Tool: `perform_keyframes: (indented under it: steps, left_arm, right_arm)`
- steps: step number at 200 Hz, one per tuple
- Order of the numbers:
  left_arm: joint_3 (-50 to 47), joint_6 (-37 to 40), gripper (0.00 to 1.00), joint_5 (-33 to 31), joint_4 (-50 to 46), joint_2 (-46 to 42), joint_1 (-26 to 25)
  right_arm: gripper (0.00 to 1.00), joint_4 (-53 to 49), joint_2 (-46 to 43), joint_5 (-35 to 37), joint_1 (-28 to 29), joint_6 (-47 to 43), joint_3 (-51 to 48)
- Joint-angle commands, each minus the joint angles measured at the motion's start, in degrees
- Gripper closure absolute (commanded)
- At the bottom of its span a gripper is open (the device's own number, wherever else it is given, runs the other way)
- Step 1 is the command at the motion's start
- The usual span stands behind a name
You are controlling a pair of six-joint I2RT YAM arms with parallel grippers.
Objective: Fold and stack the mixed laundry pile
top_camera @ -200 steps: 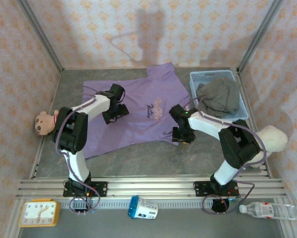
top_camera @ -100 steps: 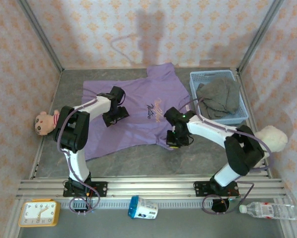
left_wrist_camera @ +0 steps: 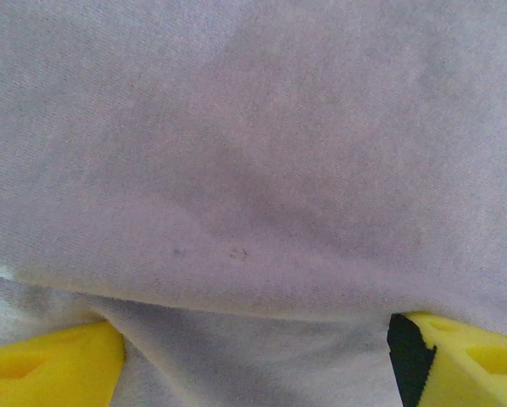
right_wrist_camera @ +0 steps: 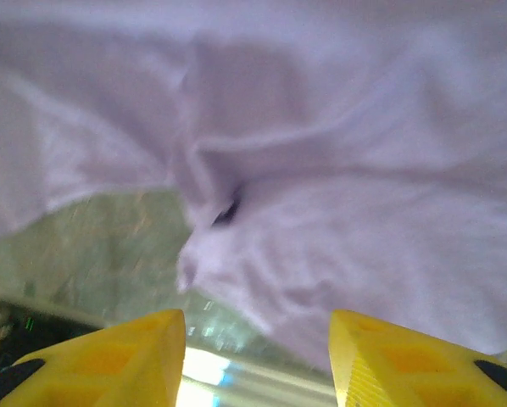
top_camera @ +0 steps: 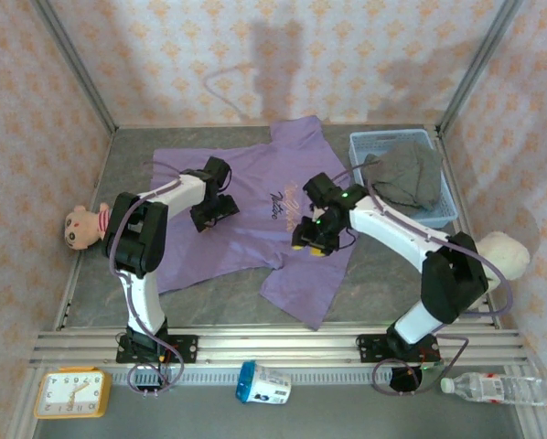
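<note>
The lilac-purple shirt [top_camera: 255,183] lies spread on the grey table, one sleeve [top_camera: 305,288] stretching toward the front edge. My left gripper [top_camera: 209,212] rests on the shirt's left half. In the left wrist view, the left gripper [left_wrist_camera: 253,356] is open, its yellow fingertips far apart with shirt cloth [left_wrist_camera: 253,170] bulging between them. My right gripper [top_camera: 312,236] hovers over the shirt's right side. In the right wrist view, the right gripper [right_wrist_camera: 258,339] is open with nothing between its fingers and rumpled shirt cloth [right_wrist_camera: 364,212] beyond. The grey-brown trousers [top_camera: 402,178] lie bunched in the basket.
The light blue mesh basket [top_camera: 365,139] stands at the back right. A small plush doll [top_camera: 77,227] lies at the left wall and a white plush [top_camera: 502,256] at the right. In front of the rail [top_camera: 273,347] are a clock [top_camera: 70,393], a cup [top_camera: 262,384] and a bottle [top_camera: 493,389].
My right gripper was already part open at the shirt's front hem, then moved up, back and left. The sleeve now lies spread toward the front. The left arm has hardly moved.
</note>
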Motion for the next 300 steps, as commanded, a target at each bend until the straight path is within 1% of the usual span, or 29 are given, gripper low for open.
perform_keyframes:
  steps: [1,31,43,69,86,107,135,143,148,162,173,176,190,201,213,244,260,288,292,300]
  left_arm:
    - [-1.02,1.46,0.17,-1.48,-1.77,-4.12,0.61]
    - [-0.77,3.2,0.17,-2.97,-3.31,-6.67,2.6]
    - [-0.92,3.68,0.17,-2.74,-3.36,-7.82,4.18]
    - [-0.84,4.95,0.17,-2.99,-3.99,-9.09,8.13]
    - [-0.34,5.87,0.17,-2.98,-4.71,-8.42,9.98]
    - [-0.21,6.32,0.17,-3.21,-4.51,-6.51,10.93]
    - [0.38,5.31,0.17,-4.11,-3.09,-2.8,12.07]
    - [1.08,4.77,0.17,-3.73,-3.2,-1.87,12.8]
    - [1.55,4.43,0.17,-3.08,-3.18,0.51,13.13]
    - [3.36,4.37,0.17,-2.01,-2.82,3.56,14.11]
    - [5.85,4.65,0.17,-1.8,-3.75,6.34,14.73]
    - [6.65,4.85,0.17,-1.57,-4.01,7.13,14.88]
    - [10.78,5.9,0.17,-0.89,-5.31,10.47,15.67]
    - [14.6,7.09,0.17,-0.39,-6.53,13.07,16.22]
    - [18.96,8.74,0.17,0.33,-8.06,16.17,16.57]
    - [31.7,12.08,0.17,1.86,-13.27,22.66,16.7]
    - [34.21,12.22,0.17,2.79,-14.1,21.79,16.69]
    - [32.15,12.05,0.14,5.58,-14.18,15.37,16.7]
    - [31.32,12.04,0.09,5.98,-14.17,14.02,16.7]
    - [29.28,11.95,0.04,6.48,-13.8,11.24,16.7]
  right_arm:
    - [0.52,-0.6,0.68,12.6,-3.18,-2.13,0.54]
    - [0.52,3.23,9.56,18.19,-6.77,-3.35,7.81]
    - [0.52,4.75,14.13,17.81,-8.06,-3.26,11.63]
    - [0.52,4.88,23.86,18.73,-8.75,-3.14,21.81]
    - [0.52,4.62,29.62,20.43,-8.8,-2.68,27.05]
    - [0.52,3.06,36.37,21.66,-9.31,-1.31,32.3]
    - [0.52,2.85,41.94,23.3,-10.04,0.27,36.49]
    - [0.52,2.57,42.86,23.71,-10.33,1.0,37.14]
    - [0.52,2.58,43.33,23.8,-10.65,1.6,37.33]
    - [0.5,3.66,44.2,23.97,-11.76,3.16,37.32]
    - [0.5,5.19,45.07,22.0,-12.84,3.85,37.35]
    - [0.47,5.5,45.43,21.55,-13.15,4.01,37.56]
    - [0.44,7.15,47.04,18.91,-14.28,4.04,38.63]
    - [0.41,8.26,48.26,17.38,-14.84,2.9,40.11]
    - [0.39,8.65,50.07,15.31,-15.16,0.42,42.86]
    - [0.38,3.59,53.85,14.56,-15.25,-6.42,53.07]
    - [0.37,3.31,51.73,14.2,-15.27,-7.89,53.52]
    - [0.34,4.04,42.64,13.7,-14.81,-8.97,45.86]
    - [0.34,3.87,41.03,14.09,-14.67,-9.14,44.3]
    - [0.34,3.83,37.52,14.18,-14.18,-9.77,40.52]
